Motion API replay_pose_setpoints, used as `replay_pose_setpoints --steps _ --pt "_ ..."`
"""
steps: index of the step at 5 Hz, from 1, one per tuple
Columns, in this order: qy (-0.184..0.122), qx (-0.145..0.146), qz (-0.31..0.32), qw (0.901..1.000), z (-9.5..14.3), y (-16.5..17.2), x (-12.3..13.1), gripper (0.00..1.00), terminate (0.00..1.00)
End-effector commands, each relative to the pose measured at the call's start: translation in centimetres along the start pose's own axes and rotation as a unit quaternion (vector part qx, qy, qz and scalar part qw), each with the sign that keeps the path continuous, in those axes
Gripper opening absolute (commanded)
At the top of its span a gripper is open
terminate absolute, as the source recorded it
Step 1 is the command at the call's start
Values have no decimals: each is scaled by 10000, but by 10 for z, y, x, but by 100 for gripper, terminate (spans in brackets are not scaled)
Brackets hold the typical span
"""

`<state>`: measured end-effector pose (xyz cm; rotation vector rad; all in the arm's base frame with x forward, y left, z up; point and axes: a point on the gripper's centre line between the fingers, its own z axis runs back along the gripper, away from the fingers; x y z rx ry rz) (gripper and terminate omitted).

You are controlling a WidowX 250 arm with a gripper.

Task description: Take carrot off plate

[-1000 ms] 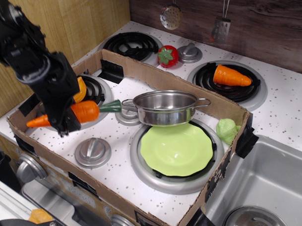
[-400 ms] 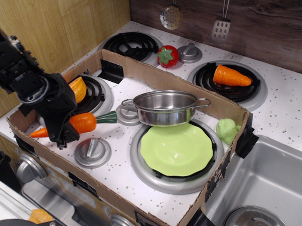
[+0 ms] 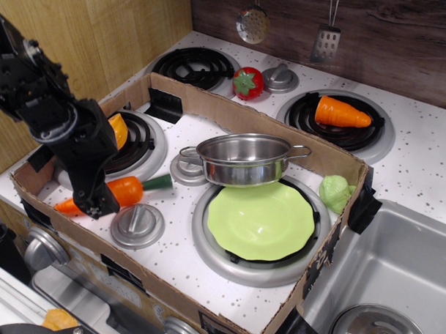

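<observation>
The carrot [image 3: 123,191] is already off the plate [image 3: 261,220], down at the near left. The end effector [image 3: 97,199] grips it; next it must let go and lift away.

The black gripper [image 3: 97,199] at the left covers the middle of the carrot [image 3: 130,189], and its jaws cannot be seen.
</observation>
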<state>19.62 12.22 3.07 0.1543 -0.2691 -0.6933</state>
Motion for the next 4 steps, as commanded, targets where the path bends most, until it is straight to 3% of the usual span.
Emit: replay_pose_setpoints --steps 1,2,3,4 --pt "167 183 45 9997 34 13 34 100 0" --pt "35 -140 333 9993 40 7 58 100 0" --pt "-250 -208 756 9966 45 -3 84 100 0" --pt "-462 -605 1254 9892 49 -13 113 100 100"
